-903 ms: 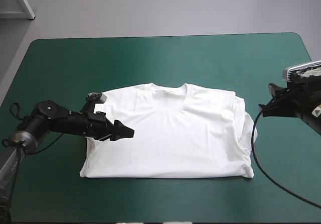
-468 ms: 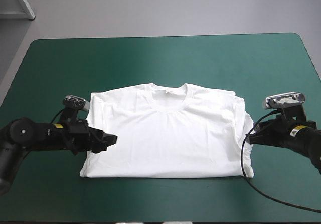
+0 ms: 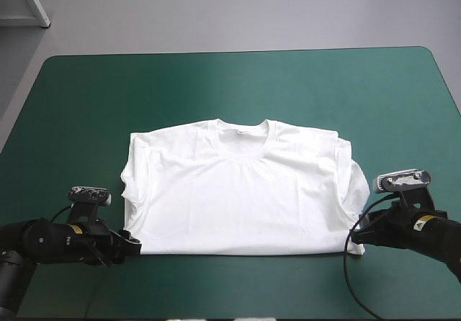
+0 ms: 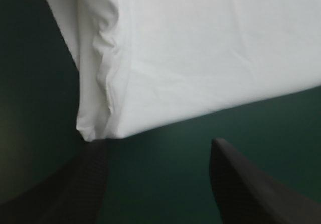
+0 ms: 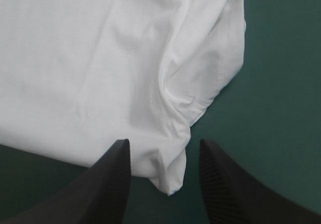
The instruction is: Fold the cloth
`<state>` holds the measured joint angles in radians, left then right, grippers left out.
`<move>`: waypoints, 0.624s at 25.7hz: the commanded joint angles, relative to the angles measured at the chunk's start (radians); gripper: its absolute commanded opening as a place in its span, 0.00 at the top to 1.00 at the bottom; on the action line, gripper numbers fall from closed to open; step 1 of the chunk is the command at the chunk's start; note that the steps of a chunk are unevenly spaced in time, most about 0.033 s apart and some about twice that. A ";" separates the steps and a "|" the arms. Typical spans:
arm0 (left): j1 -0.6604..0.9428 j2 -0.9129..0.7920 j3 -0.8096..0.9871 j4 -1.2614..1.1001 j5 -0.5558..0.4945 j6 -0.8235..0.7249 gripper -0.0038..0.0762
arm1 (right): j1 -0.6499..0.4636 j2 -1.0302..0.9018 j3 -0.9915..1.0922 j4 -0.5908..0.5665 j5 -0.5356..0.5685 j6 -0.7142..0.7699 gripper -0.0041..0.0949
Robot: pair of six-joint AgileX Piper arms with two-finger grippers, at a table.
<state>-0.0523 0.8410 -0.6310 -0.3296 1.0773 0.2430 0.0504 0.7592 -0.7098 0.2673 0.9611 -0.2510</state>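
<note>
Flat at the middle of the table (image 3: 72, 98), that T-shirt (image 3: 238, 191), surely soft and limp — best pinched at its two near corners, with left gripper (image 4: 158, 143) and right gripper (image 5: 164, 142) both spread open there, empty.

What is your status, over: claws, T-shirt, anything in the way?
Left claw open, just short of T-shirt's near left corner. Right claw open, near right corner between its fingers. T-shirt flat, ungripped. Nothing in the way.

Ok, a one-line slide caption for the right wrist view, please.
Right gripper, open, straddles the near right corner of the white T-shirt lying on the teal-green cover.
</note>
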 commanded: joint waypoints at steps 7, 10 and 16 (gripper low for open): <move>-0.003 -0.008 0.061 0.138 -0.156 -0.114 0.41 | -0.010 -0.019 0.012 0.017 -0.074 -0.003 0.54; -0.003 0.002 0.063 0.148 -0.183 -0.121 0.43 | -0.010 -0.019 0.012 0.017 -0.085 -0.003 0.54; -0.003 0.132 0.063 0.138 -0.201 -0.103 0.49 | -0.010 -0.019 0.012 0.017 -0.096 -0.013 0.54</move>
<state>-0.0523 0.9325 -0.5495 -0.1761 0.9079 0.1328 0.0504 0.7424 -0.6733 0.2673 0.9152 -0.2528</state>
